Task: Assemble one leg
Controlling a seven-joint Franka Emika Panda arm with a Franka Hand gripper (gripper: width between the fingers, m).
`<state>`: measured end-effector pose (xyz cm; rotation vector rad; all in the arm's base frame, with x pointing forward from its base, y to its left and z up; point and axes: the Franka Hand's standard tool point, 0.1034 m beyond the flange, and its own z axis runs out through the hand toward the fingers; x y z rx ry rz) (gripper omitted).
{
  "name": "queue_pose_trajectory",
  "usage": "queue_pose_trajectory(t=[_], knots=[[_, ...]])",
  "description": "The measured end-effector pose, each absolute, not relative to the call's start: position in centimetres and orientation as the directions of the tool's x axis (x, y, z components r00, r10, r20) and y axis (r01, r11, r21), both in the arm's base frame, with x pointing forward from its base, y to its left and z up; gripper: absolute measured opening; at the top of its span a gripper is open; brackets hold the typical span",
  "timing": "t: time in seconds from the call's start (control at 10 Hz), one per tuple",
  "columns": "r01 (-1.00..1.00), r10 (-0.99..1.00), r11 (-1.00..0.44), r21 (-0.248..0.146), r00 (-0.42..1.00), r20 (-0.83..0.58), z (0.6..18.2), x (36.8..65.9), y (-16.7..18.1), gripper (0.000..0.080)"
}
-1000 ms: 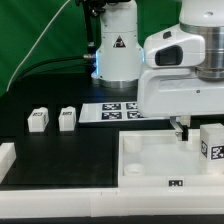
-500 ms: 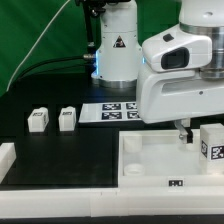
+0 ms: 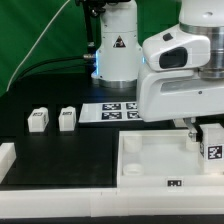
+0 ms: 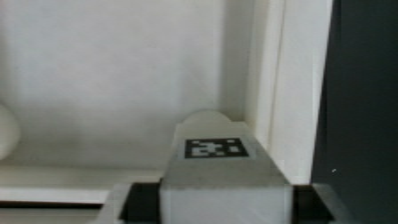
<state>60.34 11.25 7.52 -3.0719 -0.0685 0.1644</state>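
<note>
The leg [image 4: 217, 160] sits between the fingers of the gripper [image 3: 196, 128], which is closed on it, at the near corner of the white panel [image 3: 150, 160] at the exterior view's right. To seat it well, I judge it should stay upright and centred in the socket while being turned. The wrist view shows the tag and panel edge close up; only the exterior view shows two spare legs [image 3: 53, 119] well apart and the marker board [image 3: 115, 109].
</note>
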Motion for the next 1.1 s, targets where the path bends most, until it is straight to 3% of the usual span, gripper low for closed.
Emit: queue_pose_trajectory(t=[0.1,0.2,0.6,1.1], knots=[[-0.002,0.005,-0.998,-0.065,0.994,-0.108,7.5,60.3,11.3,0.0291],[-0.17,-0.163,-0.984,-0.052,0.98,-0.116,7.5,60.3,11.5,0.0291],[-0.624,-0.62,-0.781,-0.008,0.777,-0.111,7.5,60.5,12.1,0.0291],[-0.951,-0.948,-0.306,0.047,0.3,-0.103,7.6,60.6,12.3,0.0292]])
